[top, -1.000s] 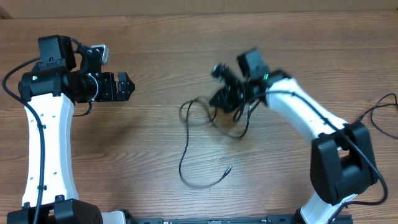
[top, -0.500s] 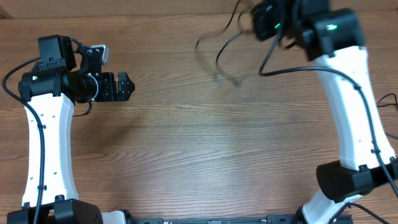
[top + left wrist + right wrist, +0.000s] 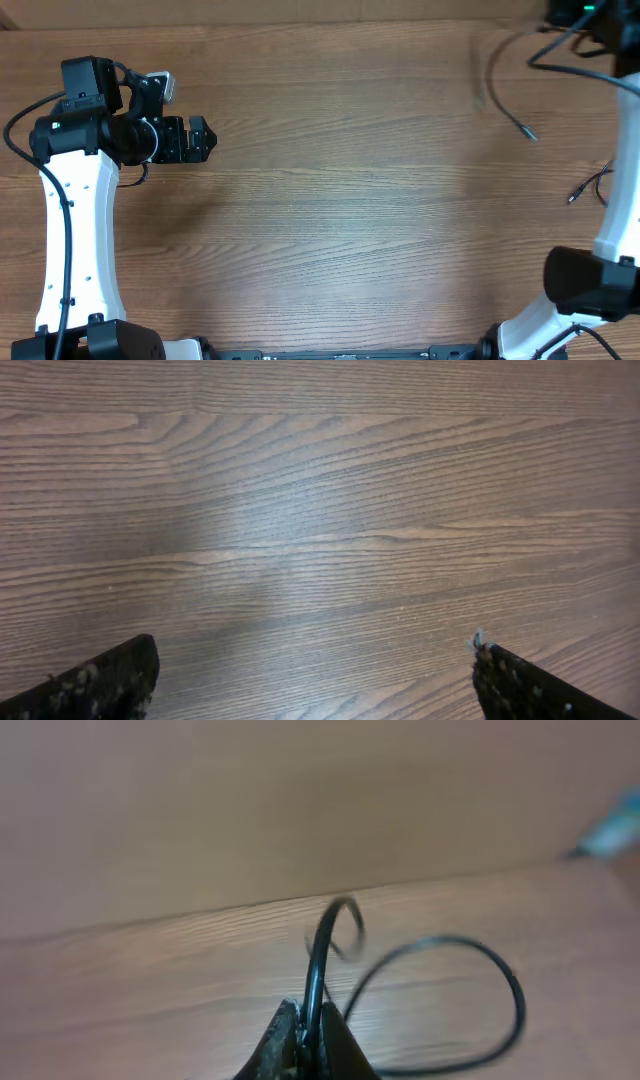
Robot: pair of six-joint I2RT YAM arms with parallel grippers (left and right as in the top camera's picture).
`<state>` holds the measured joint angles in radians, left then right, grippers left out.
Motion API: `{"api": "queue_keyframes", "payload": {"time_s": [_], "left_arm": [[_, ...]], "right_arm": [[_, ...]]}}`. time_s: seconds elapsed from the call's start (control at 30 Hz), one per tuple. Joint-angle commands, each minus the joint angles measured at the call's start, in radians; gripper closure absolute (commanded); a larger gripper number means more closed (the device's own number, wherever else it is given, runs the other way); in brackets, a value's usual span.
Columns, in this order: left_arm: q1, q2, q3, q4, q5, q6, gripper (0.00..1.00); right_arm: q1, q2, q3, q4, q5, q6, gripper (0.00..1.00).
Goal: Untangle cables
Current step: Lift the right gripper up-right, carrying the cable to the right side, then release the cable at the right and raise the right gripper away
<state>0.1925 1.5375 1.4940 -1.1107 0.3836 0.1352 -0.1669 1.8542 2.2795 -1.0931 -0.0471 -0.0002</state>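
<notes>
My right gripper [image 3: 308, 1025] is shut on a thin black cable [image 3: 322, 945], which rises between the fingers and curls into a loop [image 3: 505, 975] in the right wrist view. Overhead, the right wrist [image 3: 590, 14] is at the table's far right corner, with its fingers cut off by the top edge. A blurred cable strand [image 3: 512, 118] hangs from there and ends in a small plug [image 3: 532, 135] above the table. My left gripper [image 3: 205, 140] is open and empty at the far left; in the left wrist view [image 3: 315, 685] only bare wood lies between its fingers.
A thin black wire with a small plug end [image 3: 574, 196] lies by the right edge near the right arm's white link [image 3: 622, 200]. A cardboard wall [image 3: 300, 10] runs along the table's far edge. The left arm's white link [image 3: 75, 230] stands at the left.
My right gripper has lifted the cable bundle from the table's middle and swung it to the far right corner. The cables now hang in the air. The left arm has not moved.
</notes>
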Motion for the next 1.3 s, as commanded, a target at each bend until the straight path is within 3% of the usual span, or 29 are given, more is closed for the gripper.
{"api": "queue_keyframes", "payload": {"time_s": [0.0,0.6,0.9,1.07,1.2,1.23,1.27], "left_arm": [[0.003,0.0,0.016,0.0,-0.002,0.022,0.0],[0.003,0.0,0.016,0.0,-0.002,0.022,0.0],[0.003,0.0,0.016,0.0,-0.002,0.022,0.0],[0.003,0.0,0.016,0.0,-0.002,0.022,0.0],[0.003,0.0,0.016,0.0,-0.002,0.022,0.0],[0.003,0.0,0.016,0.0,-0.002,0.022,0.0],[0.003,0.0,0.016,0.0,-0.002,0.022,0.0]], "right_arm": [[-0.084,-0.013,0.022,0.007,0.001,0.031,0.96],[-0.327,0.034,0.016,0.123,0.002,0.026,0.96],[-0.4,0.219,0.016,0.184,0.002,0.027,0.96],[-0.41,0.338,0.016,0.133,0.001,0.027,0.95],[-0.41,0.428,0.015,0.042,0.0,0.027,0.63],[-0.41,0.445,0.015,0.017,-0.002,0.028,0.43],[-0.41,0.456,0.015,-0.005,-0.011,0.027,0.0]]}}
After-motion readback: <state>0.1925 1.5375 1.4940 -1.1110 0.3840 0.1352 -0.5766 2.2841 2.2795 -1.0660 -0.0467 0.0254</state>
